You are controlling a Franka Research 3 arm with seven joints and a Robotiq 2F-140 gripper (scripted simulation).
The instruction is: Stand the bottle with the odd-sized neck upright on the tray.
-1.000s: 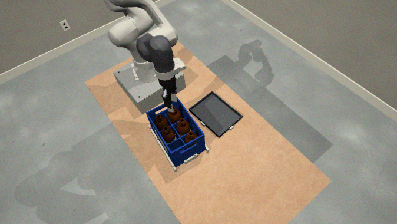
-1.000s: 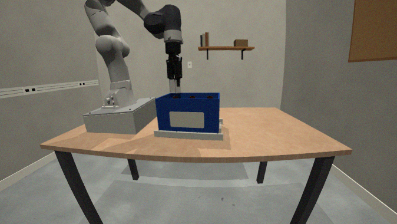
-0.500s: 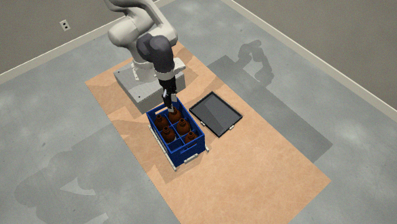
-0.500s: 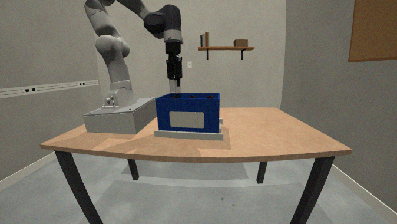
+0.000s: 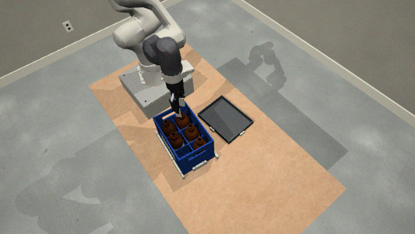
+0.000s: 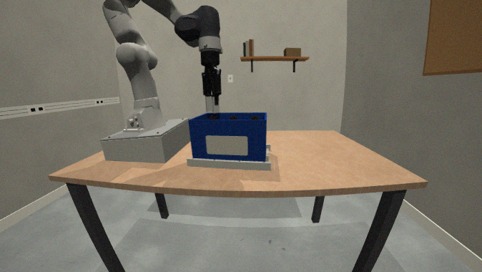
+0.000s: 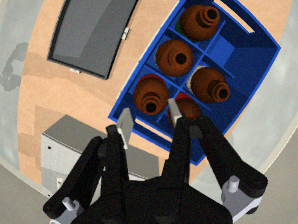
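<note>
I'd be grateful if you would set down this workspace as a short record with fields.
crate: blue, upright, six compartments
bottles: five, brown, all in the crate
free compartment: corner farthest from the robot's base and the tray
tray: dark, flat, empty
hand: partly open, at the crate's base-side end
odd neck: cannot tell

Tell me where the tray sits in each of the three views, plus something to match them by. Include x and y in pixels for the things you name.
Top: the black rectangular tray (image 5: 235, 118) (image 7: 92, 35) is right of centre.
Exterior: not visible.
Wrist: upper left, cut off by the top edge.
Shared landmark: the blue plastic crate (image 5: 198, 162) (image 6: 229, 125) (image 7: 259, 82).
</note>
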